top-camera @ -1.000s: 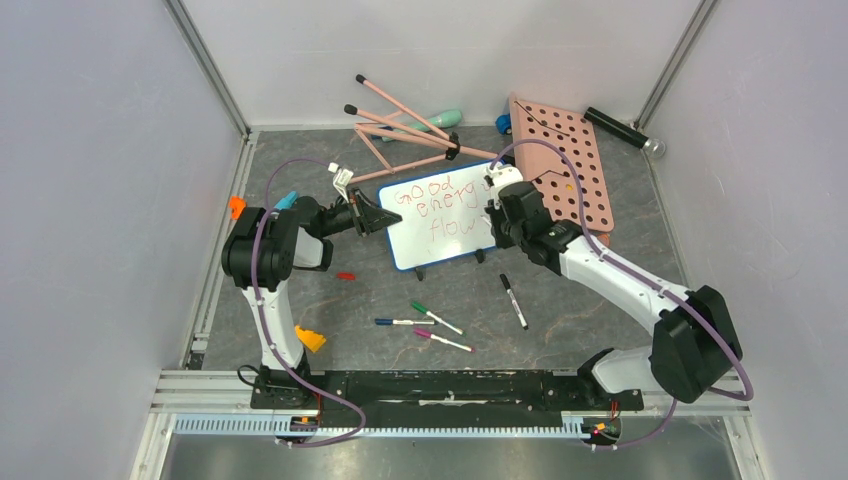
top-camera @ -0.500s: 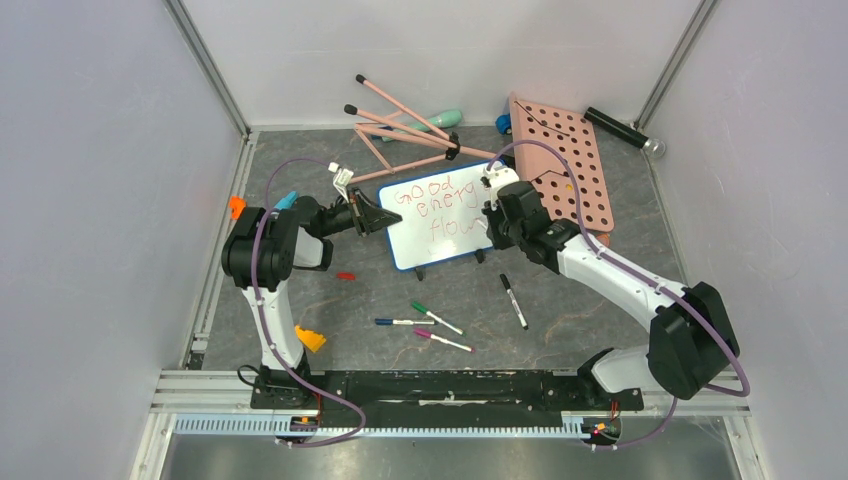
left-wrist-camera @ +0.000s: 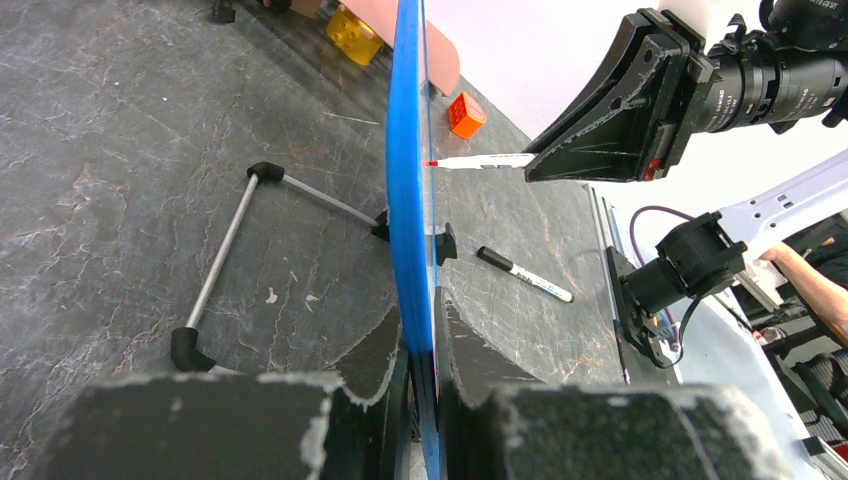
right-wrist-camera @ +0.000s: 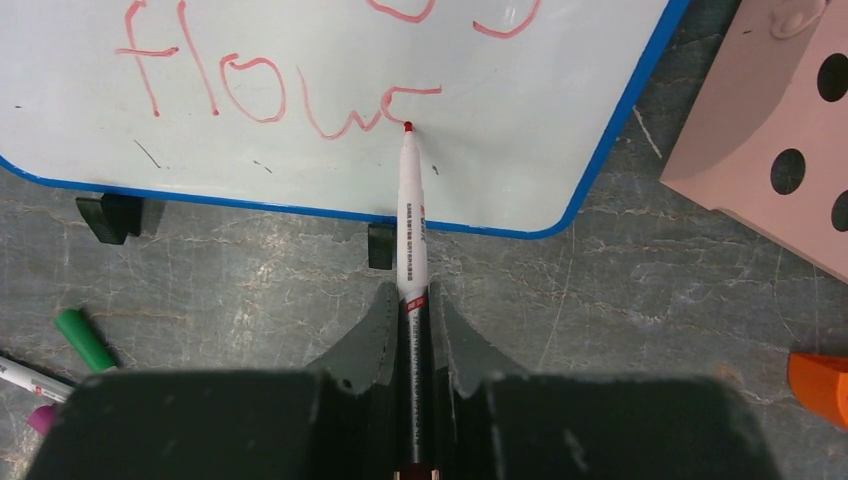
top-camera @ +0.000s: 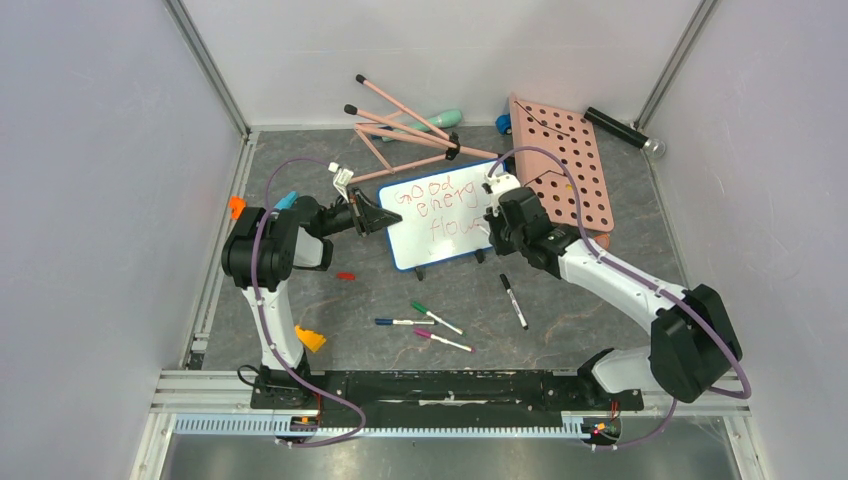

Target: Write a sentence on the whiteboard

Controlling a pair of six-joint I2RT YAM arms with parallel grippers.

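Observation:
The whiteboard (top-camera: 437, 222), white with a blue rim, stands tilted mid-table. Red letters (top-camera: 436, 209) on it read "good", "energ.." and "flow" plus a started stroke (right-wrist-camera: 410, 95). My left gripper (top-camera: 378, 216) is shut on the board's left edge; its rim (left-wrist-camera: 408, 200) runs between the fingers in the left wrist view. My right gripper (top-camera: 497, 222) is shut on a red marker (right-wrist-camera: 411, 240). The marker's tip (right-wrist-camera: 407, 127) rests on the board (right-wrist-camera: 300, 160) just below the end of the last stroke.
A pink pegboard (top-camera: 566, 172) lies right of the board, pink rods (top-camera: 405, 130) behind it. Loose markers lie in front: black (top-camera: 513, 300), green (top-camera: 436, 317), blue (top-camera: 400, 322), pink (top-camera: 442, 340). A red cap (top-camera: 346, 275) and orange pieces (top-camera: 309, 338) lie at the left.
My right gripper has shifted slightly right and down along the board's third line, adding a stroke after "flow". The left arm and board have not moved.

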